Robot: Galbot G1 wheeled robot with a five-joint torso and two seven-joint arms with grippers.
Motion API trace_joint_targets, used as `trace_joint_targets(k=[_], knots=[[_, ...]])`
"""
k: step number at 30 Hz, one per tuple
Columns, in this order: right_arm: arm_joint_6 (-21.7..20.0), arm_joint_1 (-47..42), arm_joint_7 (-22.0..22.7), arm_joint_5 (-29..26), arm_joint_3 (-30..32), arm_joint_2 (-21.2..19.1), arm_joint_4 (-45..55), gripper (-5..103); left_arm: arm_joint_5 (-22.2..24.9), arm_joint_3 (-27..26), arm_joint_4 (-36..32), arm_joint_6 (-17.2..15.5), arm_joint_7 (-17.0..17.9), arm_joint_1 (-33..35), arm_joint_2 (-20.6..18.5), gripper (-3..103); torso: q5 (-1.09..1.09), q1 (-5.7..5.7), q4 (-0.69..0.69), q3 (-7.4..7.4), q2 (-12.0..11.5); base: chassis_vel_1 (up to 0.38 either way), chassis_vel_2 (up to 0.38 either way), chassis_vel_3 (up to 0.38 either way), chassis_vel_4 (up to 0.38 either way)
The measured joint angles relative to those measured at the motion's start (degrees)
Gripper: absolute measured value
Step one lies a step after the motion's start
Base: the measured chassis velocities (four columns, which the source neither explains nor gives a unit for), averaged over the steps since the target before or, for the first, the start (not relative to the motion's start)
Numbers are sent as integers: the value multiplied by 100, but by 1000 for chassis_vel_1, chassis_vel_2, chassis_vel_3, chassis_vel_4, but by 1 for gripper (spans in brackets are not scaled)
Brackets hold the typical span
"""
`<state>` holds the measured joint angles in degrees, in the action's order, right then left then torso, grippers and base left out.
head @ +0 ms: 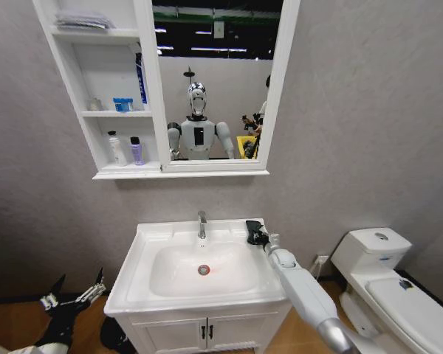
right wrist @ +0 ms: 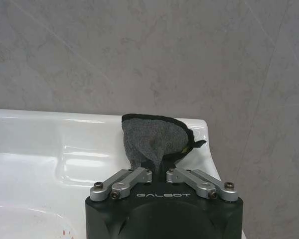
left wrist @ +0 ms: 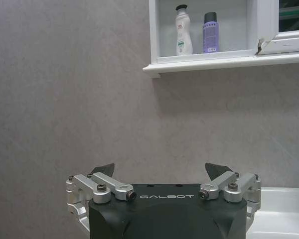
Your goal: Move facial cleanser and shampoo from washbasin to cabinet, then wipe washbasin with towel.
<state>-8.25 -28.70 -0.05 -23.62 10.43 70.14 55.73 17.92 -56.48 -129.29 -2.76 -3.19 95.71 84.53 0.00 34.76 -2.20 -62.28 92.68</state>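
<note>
The right gripper (right wrist: pixel 158 167) was clenched on the dark grey towel (right wrist: pixel 154 137) at the back right corner of the washbasin (head: pixel 144 243), beside the tap (head: pixel 201 223). The cloth bunched upward from the pinch, its free edge drooping; it looked soft, light and limp, likely to fold and drag rather than slide flat, so a grip gathering a thick fold near the middle would probably hold better than one on an edge. Two bottles, one white (head: pixel 117 149) and one purple (head: pixel 136 151), stood side by side on the bottom shelf of the cabinet (head: pixel 96 175), and the basin top appeared free of bottles, which suggested wiping was what remained. The left gripper (left wrist: pixel 159 174) hung low beside the basin's left side, its fingers spread and holding nothing.
</note>
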Motion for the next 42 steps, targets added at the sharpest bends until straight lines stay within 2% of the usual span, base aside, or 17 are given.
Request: trace_joint_targets(k=[1, 6, 10, 11, 13, 14, 17, 18, 21, 27, 42], knots=[[-16, -58, 3, -9, 13, -12, 100, 4, 0, 0, 0, 0, 0, 0, 0, 100, 0, 0, -1, 0, 0, 0, 0, 0, 0], [-95, -279, 158, -100, 3, -48, 615, 1, 0, 0, 0, 0, 0, 0, 0, 100, 1, 0, 0, 0, 0, 0, 0, 0, 0], [-554, -605, 676, -429, -170, -60, 1709, 1, 0, 0, 0, 0, 0, 0, 0, 100, -1, 0, 0, 1, 0, 0, 0, 0, 0], [-554, -605, 676, -429, -170, -60, 1709, 1, 0, 0, 0, 0, 0, 0, 0, 100, -1, 0, 0, 1, 0, 0, 0, 0, 0], [-928, -743, 1035, -623, -343, -5, 2220, 1, 0, 0, 0, 0, -1, 0, 0, 100, -1, -1, 0, 1, 0, 0, 0, 0, 0], [-928, -743, 1035, -623, -343, -5, 2220, 1, 0, 0, 0, 0, -1, 0, 0, 100, -1, -1, 0, 1, 0, 0, 0, 0, 0], [-1648, -901, 1669, -984, -644, 117, 2726, 1, 0, 0, 0, 0, 0, 0, 0, 100, 0, 0, 0, 1, 0, 0, 0, 0, 0], [-1648, -901, 1669, -984, -644, 117, 2726, 1, 0, 0, 0, 0, 0, 0, 0, 100, 0, 0, 0, 1, 0, 0, 0, 0, 0], [-2124, -973, 2207, -1066, -814, 217, 2826, 1, 0, 0, 0, 0, 0, 0, 0, 100, 0, 0, 1, 0, 0, 0, 0, 0, 0], [-2357, -1058, 2283, -1052, -797, 183, 2640, 1, 0, 0, 0, 0, 0, 0, 0, 100, 0, 0, 0, 0, 0, 0, 0, 0, 0], [-2257, -1095, 2110, -981, -574, 188, 2212, 1, 0, 0, 0, 0, 0, 0, 0, 100, 0, 0, 1, 0, 0, 0, 0, 0, 0]])
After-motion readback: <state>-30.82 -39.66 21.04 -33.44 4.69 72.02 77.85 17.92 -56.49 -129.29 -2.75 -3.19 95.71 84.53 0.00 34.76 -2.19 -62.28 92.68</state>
